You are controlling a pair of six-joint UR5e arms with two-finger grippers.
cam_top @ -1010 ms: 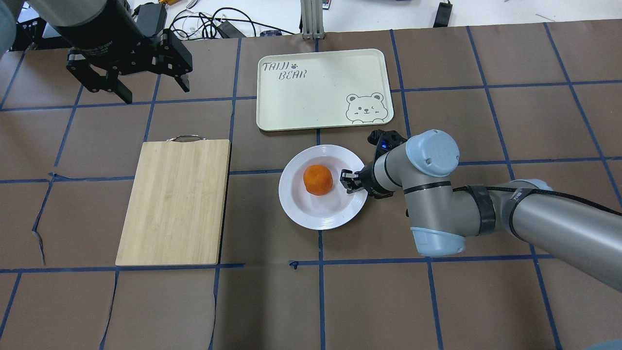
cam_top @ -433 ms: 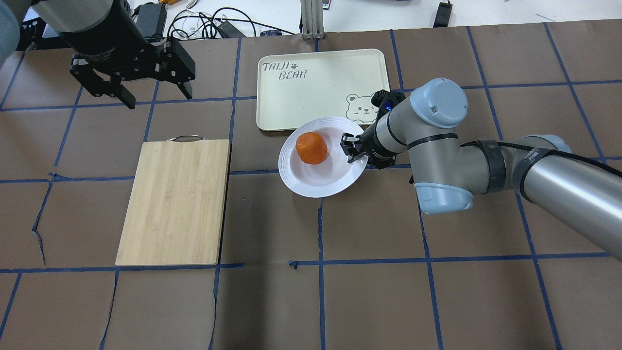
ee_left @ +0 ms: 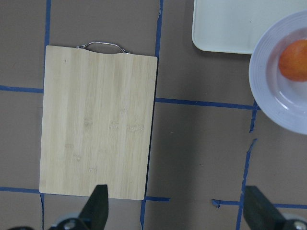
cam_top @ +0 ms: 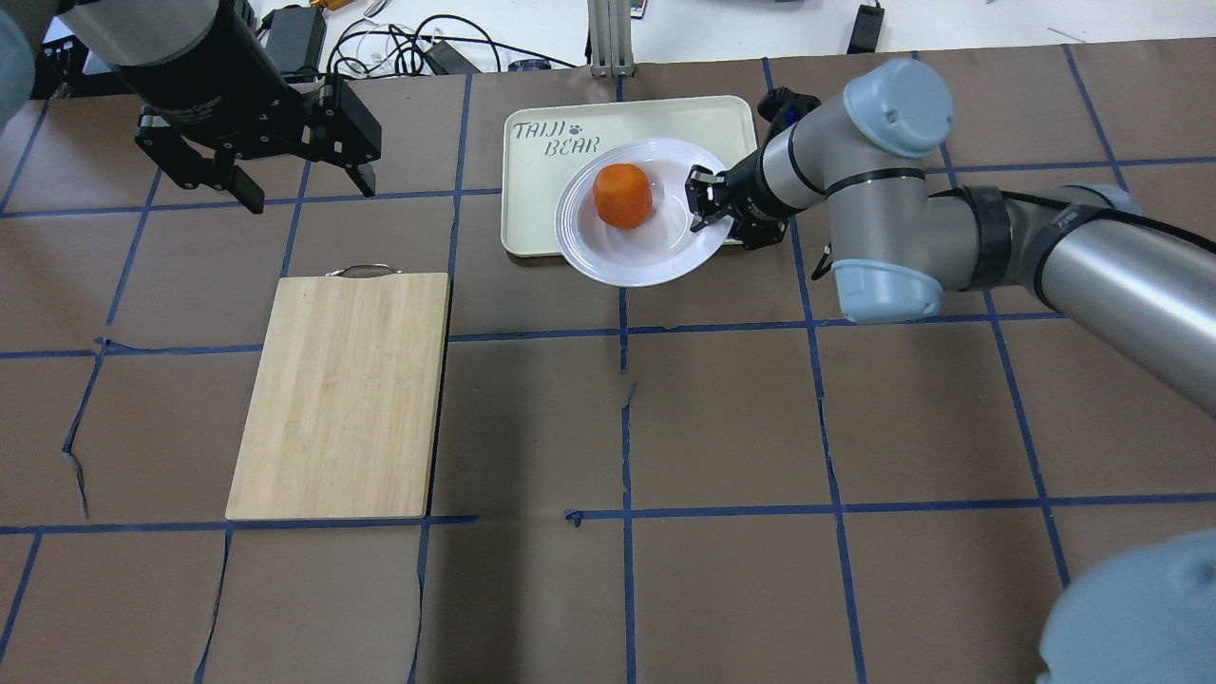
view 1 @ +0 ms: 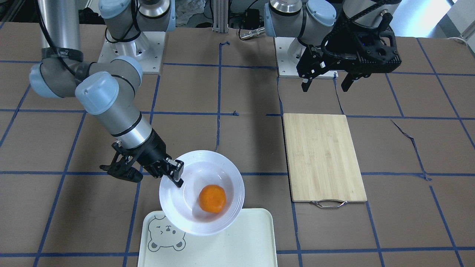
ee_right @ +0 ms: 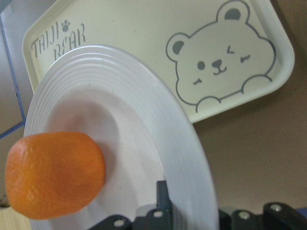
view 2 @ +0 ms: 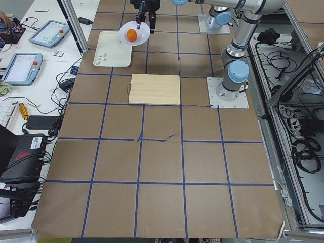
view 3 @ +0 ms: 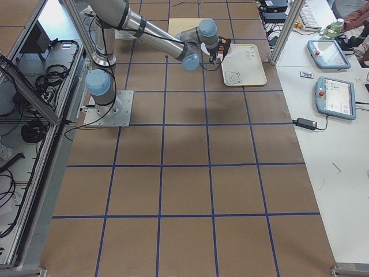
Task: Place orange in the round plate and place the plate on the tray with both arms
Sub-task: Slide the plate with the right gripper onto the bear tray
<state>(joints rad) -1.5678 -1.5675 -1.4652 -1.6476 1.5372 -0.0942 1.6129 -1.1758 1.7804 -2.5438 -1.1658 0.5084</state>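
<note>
The orange (cam_top: 623, 195) lies in the round plate (cam_top: 608, 266), left of its centre. My right gripper (cam_top: 705, 199) is shut on the plate's right rim and holds it in the air. The plate hangs over the tray (cam_top: 541, 209), overlapping the near edge and covering the bear face. The front-facing view shows the same grip (view 1: 177, 172), plate (view 1: 202, 157), orange (view 1: 212, 198) and tray (view 1: 230, 244). In the right wrist view one finger (ee_right: 161, 196) lies on the rim beside the orange (ee_right: 53, 175). My left gripper (cam_top: 306, 180) hangs open and empty, far left of the tray.
A bamboo cutting board (cam_top: 342, 394) with a metal handle lies left of the plate, below my left gripper. Cables and equipment crowd the far edge behind the tray. Blue tape lines grid the brown table cover.
My right gripper has lifted the plate with the orange off the table and carried it away from the robot, over the tray's near edge. The left gripper has barely moved.
</note>
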